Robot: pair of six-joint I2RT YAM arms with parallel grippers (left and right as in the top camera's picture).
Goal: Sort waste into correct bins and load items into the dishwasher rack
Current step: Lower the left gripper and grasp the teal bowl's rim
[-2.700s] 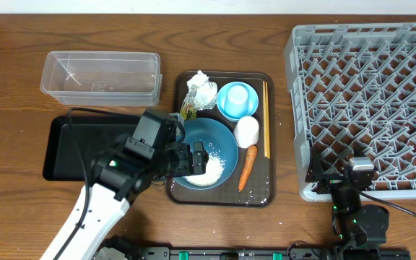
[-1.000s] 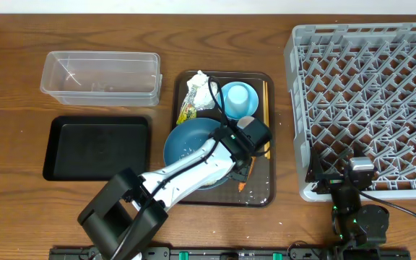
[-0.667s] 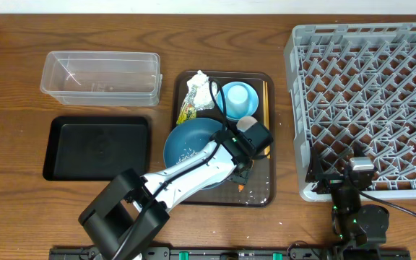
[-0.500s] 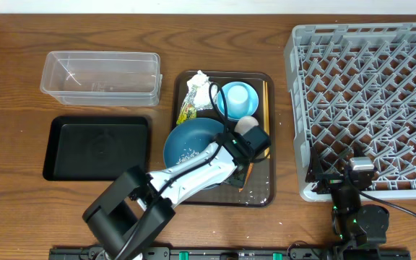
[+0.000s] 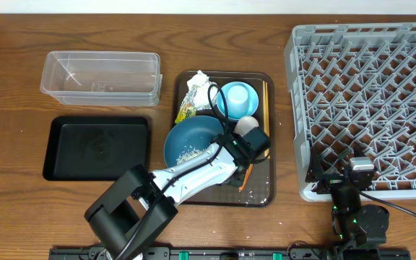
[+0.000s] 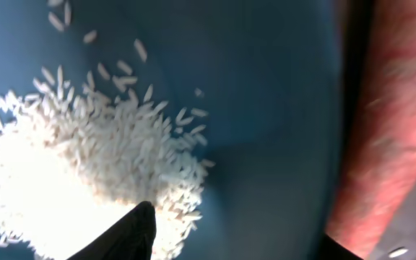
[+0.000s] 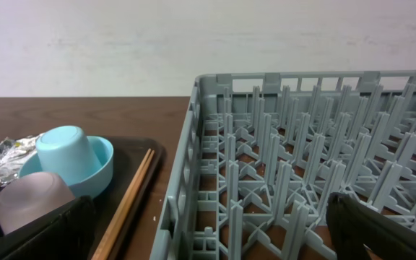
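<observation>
The dark-blue bowl [image 5: 193,141] sits on the brown tray with loose rice [image 5: 188,153] inside. My left gripper [image 5: 251,144] is open at the bowl's right rim. In the left wrist view one finger rests on the rice [image 6: 71,180] inside the bowl [image 6: 266,108]. The other finger is outside, beside the orange carrot [image 6: 388,144]. The white cup [image 5: 245,124], light-blue bowl [image 5: 237,100], chopsticks [image 5: 266,97], wrapper [image 5: 201,90] and packet [image 5: 186,112] lie behind it. My right gripper [image 5: 341,177] hangs open and empty at the front edge of the grey rack [image 5: 367,94].
The clear tub [image 5: 100,76] and the black tray [image 5: 96,148] stand left of the brown tray [image 5: 262,191]. The right wrist view shows the rack wall [image 7: 193,180] close ahead, with the chopsticks [image 7: 132,191] and cup [image 7: 27,198] to its left.
My left arm swung from the bowl's left side to its right rim, then edged slightly toward the near side. Its jaws have narrowed. The right arm has not moved.
</observation>
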